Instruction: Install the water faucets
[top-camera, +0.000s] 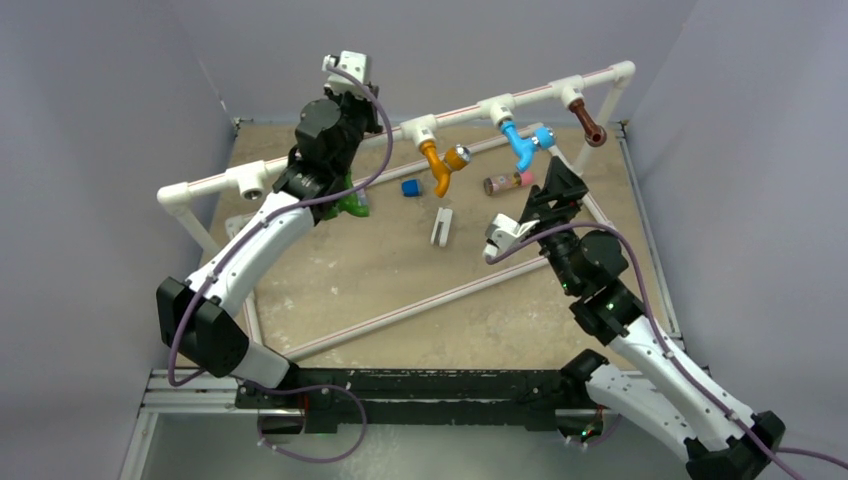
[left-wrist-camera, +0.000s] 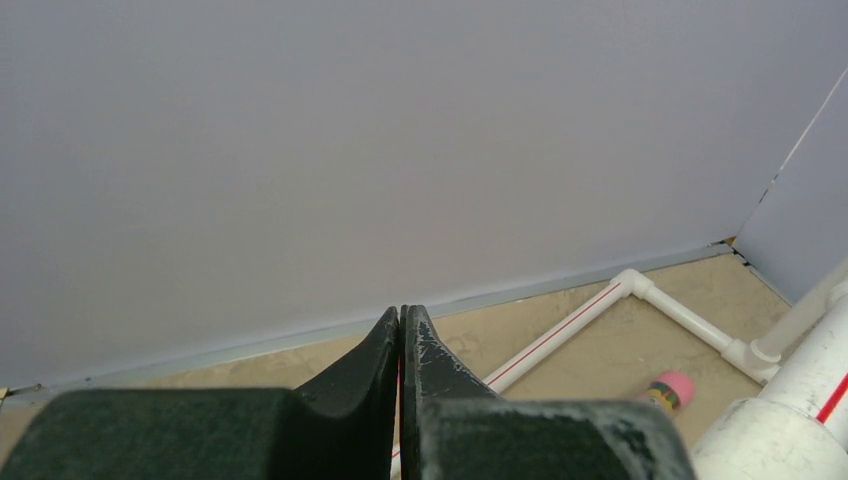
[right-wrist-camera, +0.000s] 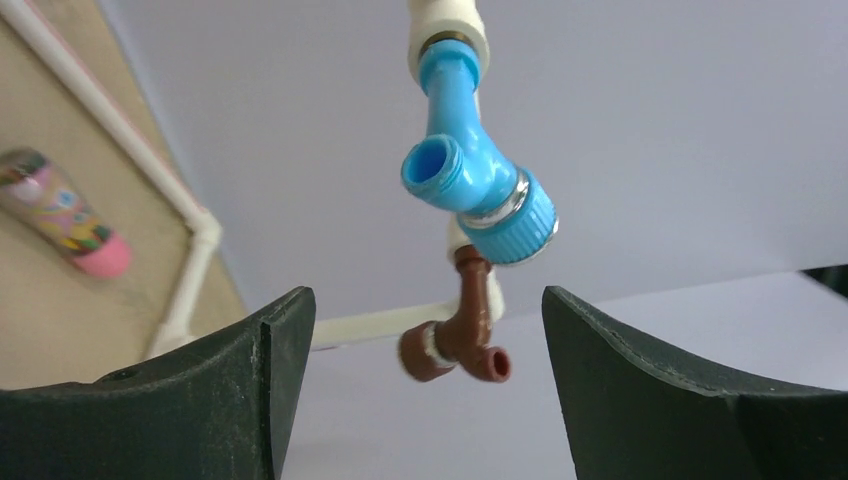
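The right claw (right-wrist-camera: 428, 300) is spread wide and grips nothing. At its 12 o'clock the blue faucet (right-wrist-camera: 478, 185) hangs from the white pipe (right-wrist-camera: 447, 25), with the brown faucet (right-wrist-camera: 470, 320) beyond it. The left claw (left-wrist-camera: 400, 330) is pressed closed, with nothing between.

Tan board (top-camera: 400, 270) carries white pipe frame (top-camera: 380, 319), blue cube (top-camera: 411, 187), pink-capped cylinder (top-camera: 506, 183), white clip (top-camera: 441, 226); green faucet (top-camera: 354, 205) at left, partly hidden.

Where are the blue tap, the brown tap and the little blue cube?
blue tap (right-wrist-camera: 480, 170): right wrist view, on its bent body.
brown tap (top-camera: 589, 124): top view, on its spout.
blue cube (top-camera: 411, 187): top view, on its top face.
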